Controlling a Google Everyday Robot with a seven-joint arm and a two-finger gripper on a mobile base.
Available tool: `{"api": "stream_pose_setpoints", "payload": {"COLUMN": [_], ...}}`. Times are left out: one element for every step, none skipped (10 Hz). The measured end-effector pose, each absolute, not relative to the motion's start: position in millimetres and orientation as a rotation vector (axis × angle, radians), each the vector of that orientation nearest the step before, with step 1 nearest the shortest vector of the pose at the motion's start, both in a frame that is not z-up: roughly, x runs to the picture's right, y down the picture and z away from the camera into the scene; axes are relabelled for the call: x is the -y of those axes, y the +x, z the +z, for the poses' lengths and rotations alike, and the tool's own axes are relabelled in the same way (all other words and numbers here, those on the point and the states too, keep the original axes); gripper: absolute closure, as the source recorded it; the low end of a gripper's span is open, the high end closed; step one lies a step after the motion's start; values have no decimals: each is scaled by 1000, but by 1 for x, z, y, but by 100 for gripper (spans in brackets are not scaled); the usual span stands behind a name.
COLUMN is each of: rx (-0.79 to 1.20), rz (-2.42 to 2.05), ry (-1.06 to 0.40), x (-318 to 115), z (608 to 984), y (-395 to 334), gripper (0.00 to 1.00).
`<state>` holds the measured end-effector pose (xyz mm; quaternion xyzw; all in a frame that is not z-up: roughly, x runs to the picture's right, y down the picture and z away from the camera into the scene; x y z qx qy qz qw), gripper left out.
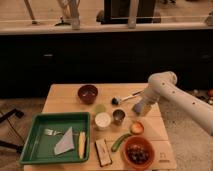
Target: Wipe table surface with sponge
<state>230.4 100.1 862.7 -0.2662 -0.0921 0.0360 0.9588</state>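
Taking the table surface (62, 102) as a clock face with twelve at the far edge, the green tray (31, 145) fills the eight o'clock corner and holds a fork (50, 132) and a folded grey-blue cloth (64, 143). A dark red bowl (87, 93) sits toward eleven. A white cup (103, 120) and a metal cup (119, 117) stand side by side near the centre, and a black-and-white block (103, 152) lies at six. A brush (125, 97) lies at about one o'clock.

The sponge (137, 107) shows as a small blue patch at roughly two o'clock, just past the brush. The gripper (141, 110) is low over it, at the end of the white arm (172, 95) that reaches in from three o'clock. Whether the pincer is clenched on the sponge or released from it, I cannot tell. Below them, a halved fruit (136, 128) lies at four o'clock, with a green vegetable (120, 142) and a bowl of dark fruit (138, 154) toward five.

The step in hand looks like work with the gripper at the sponge, either grasping it or letting it go. To wipe well afterwards, the pad should be pressed evenly rather than on one edge. The strokes should run along the bare strip toward three o'clock and the far edge. The brush, the metal cup and the fruit all lie near, so a wide sweep toward the centre risks pushing them. Short strokes kept to the open planks seem the safer course.
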Motion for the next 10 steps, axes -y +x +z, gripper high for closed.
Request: {"api": "stream_pose_setpoints", "payload": {"rx": [212,227,239,251,251,249,245,237,223,215], "rz": [20,-24,-58,-82,-96,-104,-117,-134,-155,-171], "ry": [-530,-526,-530,-538,-548,-552,-555,-556,-557,-559], "x": [-97,-93,-90,-89,-90,-91,-92,-94,-98,-102], "z": [865,870,875,881,884,888,892,896,902,908], "y": [235,240,241,240,243,246,246,245,246,248], "gripper": [20,20,20,20,20,20,20,20,20,20]}}
